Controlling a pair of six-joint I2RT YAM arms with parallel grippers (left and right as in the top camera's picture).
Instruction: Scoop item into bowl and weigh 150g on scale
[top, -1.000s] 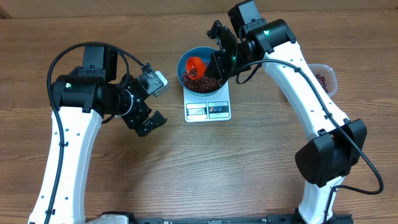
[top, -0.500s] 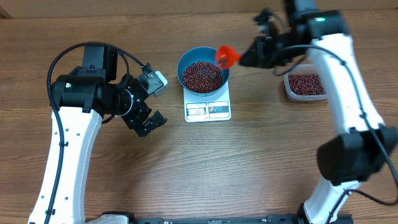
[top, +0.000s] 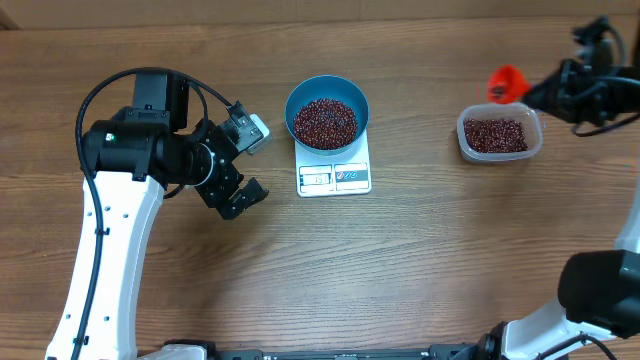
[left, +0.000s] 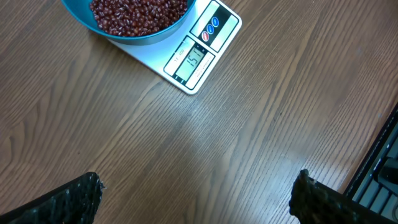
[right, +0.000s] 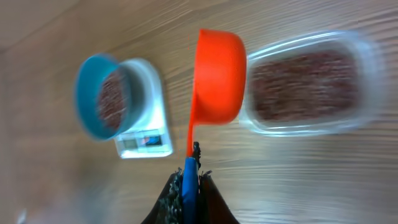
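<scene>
Blue round deep bowl (top: 327, 80) of small dark red-brown beans (top: 324, 122) sits on flat white rectangular scale (top: 335, 178), upper centre of overhead frame. Your right gripper (right: 188, 165), upper right: fingers pinching handle of orange-red plastic scoop (top: 506, 83), near clear plastic tub (top: 500, 157). Your left gripper (top: 245, 160), centre-left: fingers spread wide, empty.

The white-and-black left arm (top: 108, 240) has long white plastic links, with small dark screw points in a row, and bulky black joint housings (1 small green light shines on the upper housing). A thin black cable (top: 95, 95) makes a wide loop over its shoulder. The left gripper (left: 196, 202) has 2 black fingers (left: 68, 199) with a rough, dotted surface. The right arm (top: 600, 290) has the same white links and black housings, with black cables at its wrist.
</scene>
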